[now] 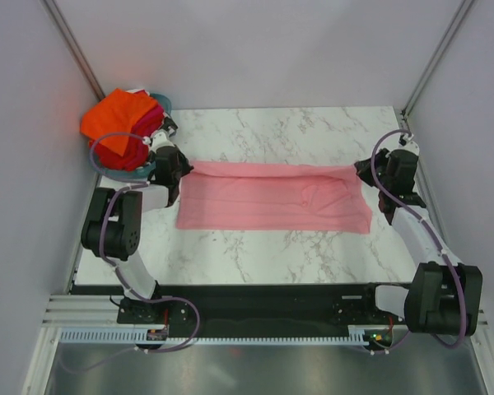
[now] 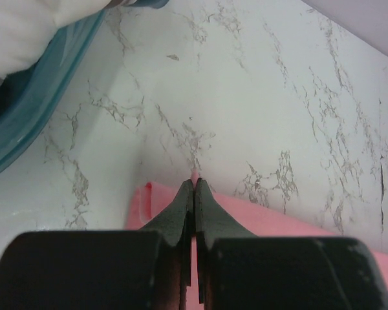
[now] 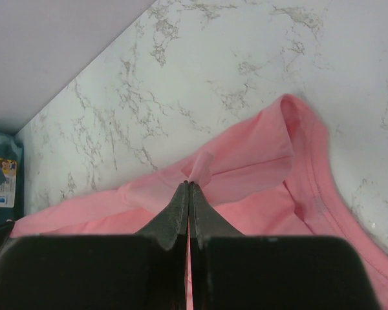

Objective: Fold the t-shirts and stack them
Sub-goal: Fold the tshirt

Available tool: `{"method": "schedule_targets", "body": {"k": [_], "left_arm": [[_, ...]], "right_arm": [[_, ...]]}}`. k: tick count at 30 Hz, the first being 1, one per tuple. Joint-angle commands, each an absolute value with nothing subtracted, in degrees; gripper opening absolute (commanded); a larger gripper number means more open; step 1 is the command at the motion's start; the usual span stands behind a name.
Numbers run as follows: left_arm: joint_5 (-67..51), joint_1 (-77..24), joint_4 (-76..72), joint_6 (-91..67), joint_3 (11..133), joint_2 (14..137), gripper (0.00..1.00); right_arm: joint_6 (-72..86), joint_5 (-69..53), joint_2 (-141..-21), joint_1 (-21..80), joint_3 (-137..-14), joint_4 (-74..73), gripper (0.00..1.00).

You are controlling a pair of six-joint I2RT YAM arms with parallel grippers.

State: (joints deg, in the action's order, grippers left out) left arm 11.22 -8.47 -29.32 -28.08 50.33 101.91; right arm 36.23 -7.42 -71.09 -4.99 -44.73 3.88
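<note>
A light pink t-shirt (image 1: 267, 197) lies stretched flat across the middle of the marble table. My left gripper (image 1: 184, 170) is shut on its far left corner; in the left wrist view (image 2: 194, 181) a sliver of pink cloth (image 2: 271, 223) pokes out between the tips. My right gripper (image 1: 364, 174) is shut on its far right corner; in the right wrist view (image 3: 190, 185) a pinched fold of the pink t-shirt (image 3: 258, 161) sticks up from the tips. Orange and red t-shirts (image 1: 119, 123) are piled in the teal basket at the far left.
The teal basket (image 1: 145, 170) stands at the table's far left corner, close behind the left gripper; its rim shows in the left wrist view (image 2: 32, 110). Grey walls close in both sides and the back. A black rail runs along the near edge.
</note>
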Motion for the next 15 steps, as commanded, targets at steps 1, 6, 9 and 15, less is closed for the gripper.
{"method": "schedule_targets", "body": {"k": [1,6,9,15], "left_arm": [[11.87,-8.09,-34.71,-32.33,47.30,98.27,0.02],[13.27,-7.91,-37.26,-35.68,43.16,95.72,0.06],[15.64,-8.00,-41.29,-38.57,38.42,93.88,0.10],[20.12,-8.00,-43.16,-40.95,31.21,90.10,0.60]], "right_arm": [[36.91,-3.96,-66.99,-5.19,-40.97,5.80,0.00],[40.24,-0.37,-61.19,-5.19,-31.76,7.99,0.00],[43.84,2.72,-55.84,-5.19,-22.64,11.23,0.01],[44.91,5.62,-46.43,-5.19,-16.26,13.10,0.59]]}}
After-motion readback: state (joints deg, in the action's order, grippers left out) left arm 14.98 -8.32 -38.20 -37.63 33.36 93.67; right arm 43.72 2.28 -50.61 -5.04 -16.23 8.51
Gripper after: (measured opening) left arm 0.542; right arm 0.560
